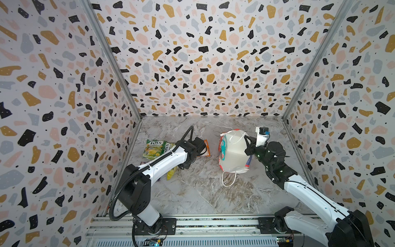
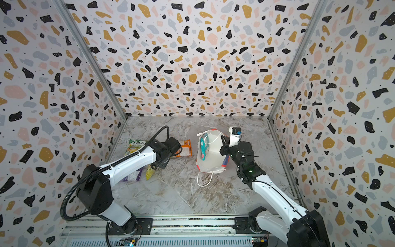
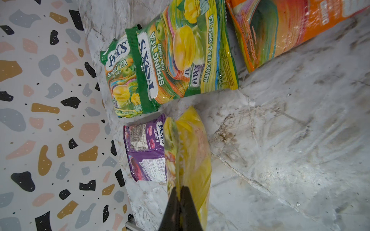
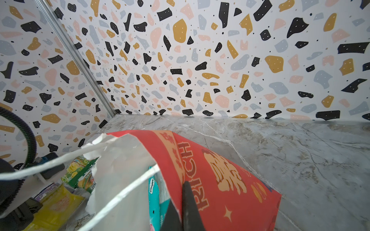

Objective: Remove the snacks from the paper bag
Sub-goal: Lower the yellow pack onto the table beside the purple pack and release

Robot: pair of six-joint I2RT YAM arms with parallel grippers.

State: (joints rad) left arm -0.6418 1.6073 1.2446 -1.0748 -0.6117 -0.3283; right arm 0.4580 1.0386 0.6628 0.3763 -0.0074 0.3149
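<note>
Packets lie clustered on the left of the marble surface (image 1: 203, 192) in both top views: two green packets (image 1: 154, 148), an orange packet (image 2: 184, 147) and a purple packet (image 2: 133, 176). The paper bag (image 1: 234, 154) sits well apart to the right, mouth gaping, with the teal packet (image 1: 223, 149) against its inner wall. From the left wrist we see the left tool (image 3: 180, 188) pressed together on the edge of the yellow packet (image 3: 190, 150), which hangs just beside the purple one. From the right wrist we see the right tool (image 4: 180, 196) pinching the bag's red wall, one finger inside. We judge one snack is not yet out. Our worry: the glossy yellow packet may land on its neighbours on release, and the bag's thin, ragged paper could tear, or the bag tip, if the right tool pulls while the other reaches in.
</note>
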